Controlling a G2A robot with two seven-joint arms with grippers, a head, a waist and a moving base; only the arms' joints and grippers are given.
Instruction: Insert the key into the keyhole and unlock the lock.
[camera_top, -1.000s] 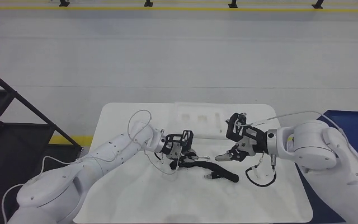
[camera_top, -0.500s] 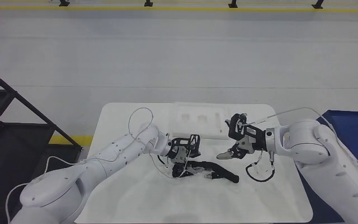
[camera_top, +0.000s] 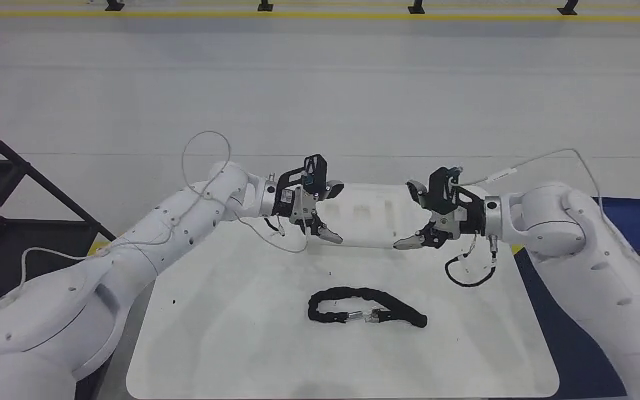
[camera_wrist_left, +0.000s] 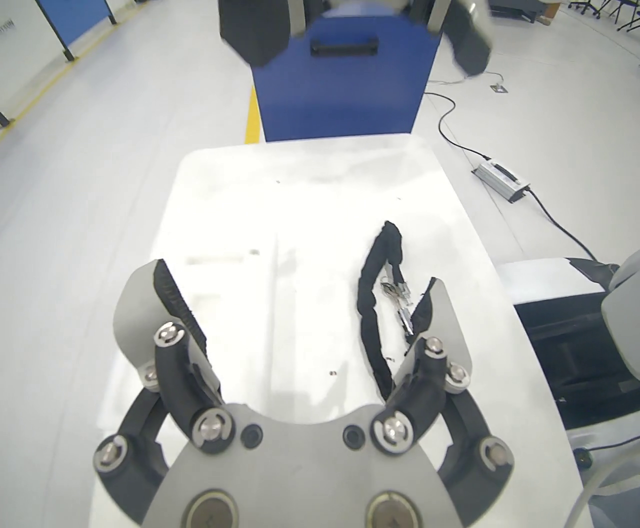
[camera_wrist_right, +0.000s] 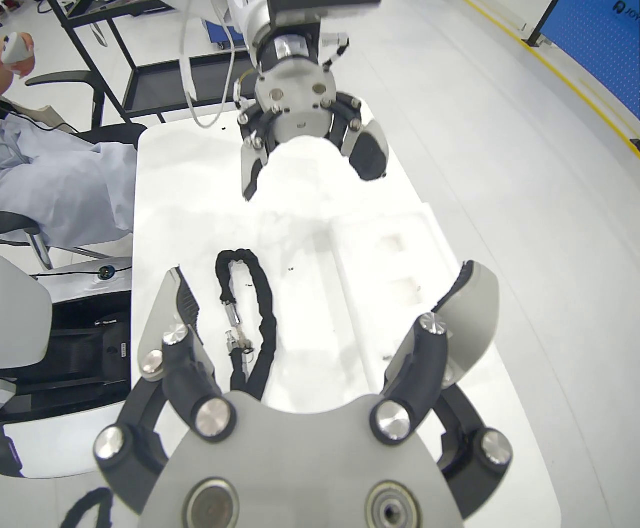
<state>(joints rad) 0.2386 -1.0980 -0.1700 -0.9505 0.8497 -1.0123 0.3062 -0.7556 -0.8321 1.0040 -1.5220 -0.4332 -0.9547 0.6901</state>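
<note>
A black sleeved chain lock lies curved on the white table, toward its front middle. Its silver metal ends sit close together, with a small key at them. My left gripper hangs open above the back of the table, left of the lock's far side. My right gripper hangs open opposite it, facing it. The left wrist view shows the left gripper wide open over the lock. In the right wrist view the right gripper is empty above the lock.
A white foam tray with square recesses sits along the table's back edge, under both grippers. A black metal rack stands off the table's left side. A blue panel stands beyond the right end.
The left arm rose, and both arms pulled back from the lock toward the table's rear. The left gripper let go of the lock, which now lies alone in an arch.
</note>
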